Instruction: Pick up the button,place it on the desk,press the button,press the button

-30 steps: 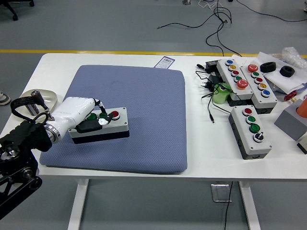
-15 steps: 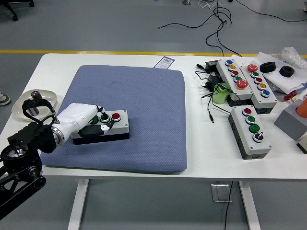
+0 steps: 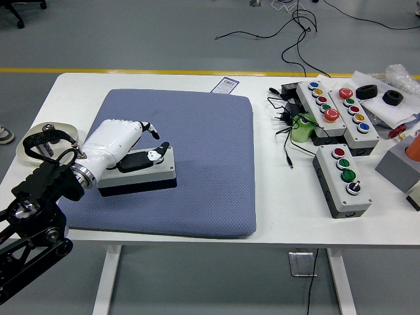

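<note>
Left hand (image 3: 125,146): white-shelled, on a black arm (image 3: 33,210) entering from the lower left of the frame and angling up and right; palm down over the left half of a button box (image 3: 139,172), covering its buttons. Thumb (image 3: 146,157), black with a pale band before the tip, is held flat above the box top, pointing right; the other fingers (image 3: 148,127) reach past the far edge of the box, only slightly bent, black-tipped, and close on nothing. The hand moves just above the box without gripping it. Right hand: outside the frame. Button box: grey lid, dark base, lying long side left to right on the left-centre part of a blue-grey pad (image 3: 197,157), its right end bare. Pad: square, textured, fills the middle and left of the white table (image 3: 282,203). Left of the hand, at the table's left edge: a shallow pale dish (image 3: 36,141), partly hidden by the arm's black strap. Right half of the frame: 2 long button boxes (image 3: 338,111) side by side at the upper right, each with a row of coloured buttons; a shorter box (image 3: 344,178) with 4 controls, red at the top, below them; black cables (image 3: 285,118) and a green object (image 3: 303,131) lie between pad and boxes. Small printed card (image 3: 228,84) at the pad's far edge.
</note>
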